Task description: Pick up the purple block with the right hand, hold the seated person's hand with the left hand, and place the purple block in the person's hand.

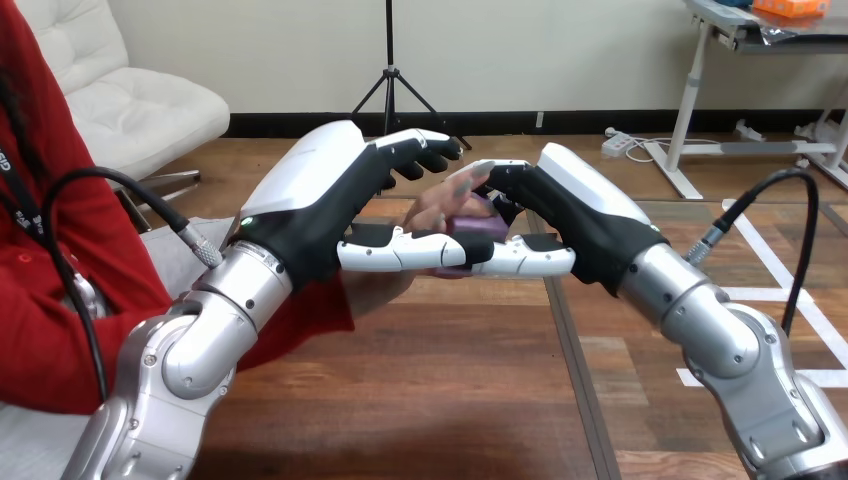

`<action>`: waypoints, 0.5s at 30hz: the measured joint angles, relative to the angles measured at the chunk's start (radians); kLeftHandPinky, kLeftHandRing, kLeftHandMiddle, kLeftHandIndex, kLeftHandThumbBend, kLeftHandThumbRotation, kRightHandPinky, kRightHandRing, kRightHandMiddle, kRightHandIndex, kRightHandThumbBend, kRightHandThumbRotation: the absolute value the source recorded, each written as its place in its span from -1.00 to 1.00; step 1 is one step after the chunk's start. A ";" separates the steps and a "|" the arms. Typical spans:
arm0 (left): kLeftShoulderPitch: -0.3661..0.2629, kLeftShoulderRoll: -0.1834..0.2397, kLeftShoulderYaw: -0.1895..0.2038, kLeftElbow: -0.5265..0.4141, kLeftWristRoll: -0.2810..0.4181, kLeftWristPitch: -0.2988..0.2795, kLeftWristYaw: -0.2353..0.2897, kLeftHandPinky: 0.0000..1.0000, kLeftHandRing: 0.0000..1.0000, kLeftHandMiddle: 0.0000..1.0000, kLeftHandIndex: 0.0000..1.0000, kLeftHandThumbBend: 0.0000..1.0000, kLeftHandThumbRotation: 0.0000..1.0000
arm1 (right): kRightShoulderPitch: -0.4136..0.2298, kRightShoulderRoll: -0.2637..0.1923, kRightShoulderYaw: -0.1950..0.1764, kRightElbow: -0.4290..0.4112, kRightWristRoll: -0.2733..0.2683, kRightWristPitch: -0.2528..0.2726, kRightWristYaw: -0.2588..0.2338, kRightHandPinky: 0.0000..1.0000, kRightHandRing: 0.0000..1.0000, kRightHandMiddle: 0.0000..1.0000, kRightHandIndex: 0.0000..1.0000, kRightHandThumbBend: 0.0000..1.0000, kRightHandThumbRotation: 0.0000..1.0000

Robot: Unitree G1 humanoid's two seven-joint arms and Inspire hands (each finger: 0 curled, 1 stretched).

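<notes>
The purple block [484, 226] sits raised above the wooden table [450, 400], in the gap where the two robot hands meet. Only part of it shows. The person's hand [447, 197] lies on the block from the left, its fingertips raised above the block's top.

The right hand [580, 215] closes on the block from the right. Its fingers [508, 176] are curled over the block's upper edge and its thumb lies across the near side.

The left hand [325, 205] is left of the block and is partly open around the person's hand. Its bent fingers [425, 150] arch over the back of that hand, and its thumb [395, 250] stretches beneath it, with the tip reaching in front of the block and meeting the right thumb.
</notes>
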 measured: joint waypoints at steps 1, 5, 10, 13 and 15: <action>0.001 0.001 0.000 0.000 -0.001 0.000 -0.001 0.57 0.58 0.61 0.62 1.00 0.73 | 0.002 0.000 -0.001 0.001 0.004 -0.002 0.000 0.19 0.37 0.42 0.44 1.00 1.00; 0.002 0.006 0.000 0.000 -0.004 -0.002 -0.002 0.55 0.58 0.60 0.62 1.00 0.74 | 0.013 -0.001 -0.003 0.004 0.018 -0.008 0.003 0.20 0.37 0.42 0.44 1.00 1.00; 0.005 0.013 0.000 0.000 -0.005 -0.009 -0.002 0.51 0.56 0.58 0.60 1.00 0.77 | 0.026 -0.002 -0.005 0.009 0.023 -0.013 0.003 0.21 0.38 0.42 0.44 1.00 1.00; 0.009 0.016 0.000 0.000 -0.005 -0.016 -0.002 0.49 0.55 0.58 0.59 1.00 0.78 | 0.036 -0.003 -0.005 0.011 0.031 -0.014 0.003 0.22 0.39 0.43 0.44 1.00 1.00; 0.013 0.018 0.000 0.000 -0.005 -0.022 -0.001 0.48 0.54 0.57 0.59 1.00 0.80 | 0.045 -0.004 -0.006 0.011 0.039 -0.014 0.003 0.22 0.39 0.43 0.45 1.00 1.00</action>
